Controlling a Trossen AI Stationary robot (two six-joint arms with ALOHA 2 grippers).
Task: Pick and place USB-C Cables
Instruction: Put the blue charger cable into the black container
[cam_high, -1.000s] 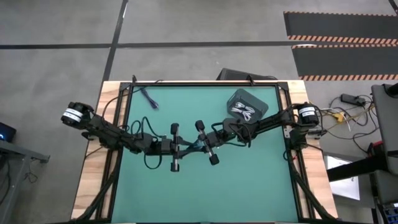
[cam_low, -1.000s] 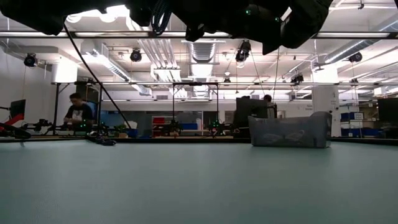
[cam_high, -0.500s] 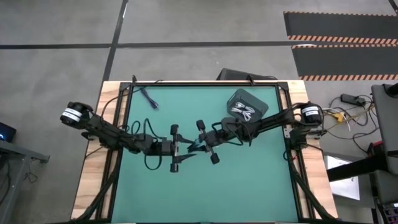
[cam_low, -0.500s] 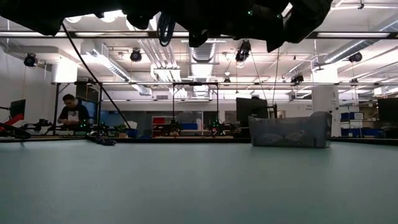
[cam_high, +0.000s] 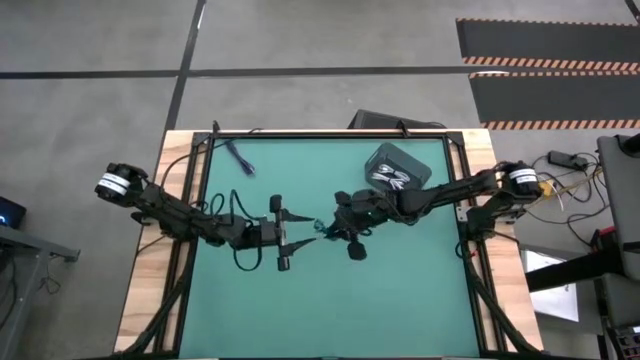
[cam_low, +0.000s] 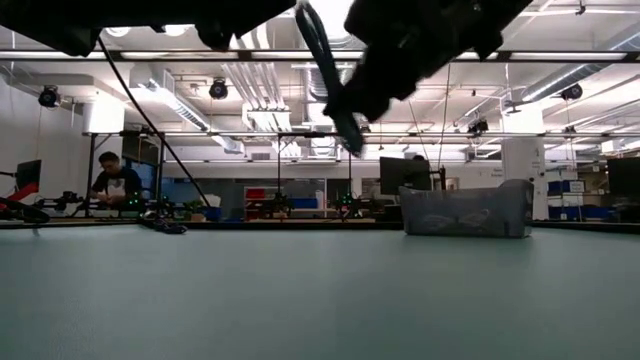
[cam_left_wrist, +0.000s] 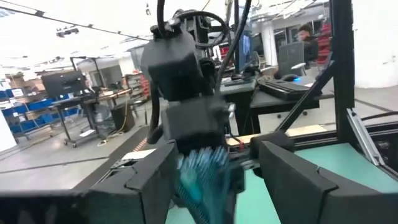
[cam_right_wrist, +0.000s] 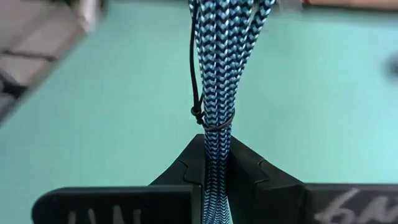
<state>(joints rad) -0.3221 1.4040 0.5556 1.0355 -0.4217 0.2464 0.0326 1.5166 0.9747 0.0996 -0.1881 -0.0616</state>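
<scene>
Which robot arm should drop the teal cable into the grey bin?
The right arm, most likely. Its gripper is shut on the teal cable, and it stands nearer the grey bin. The left gripper is open, with the teal bundle between its fingers but not clamped, and it is farther from the bin.

Table-level view across the green table surface (cam_low: 300, 300) into a workshop hall. Dark arm parts (cam_low: 420, 35) fill the upper edge, raised well above the surface; a looped dark cable (cam_low: 325, 70) hangs beside them. A translucent grey bin (cam_low: 467, 209) stands on the far right part of the table. A small dark blue cable bundle (cam_low: 168, 227) lies at the far left edge. Beyond the table, a seated person (cam_low: 118, 182) works at a bench under ceiling lights (cam_low: 218, 88) and pipework.
</scene>
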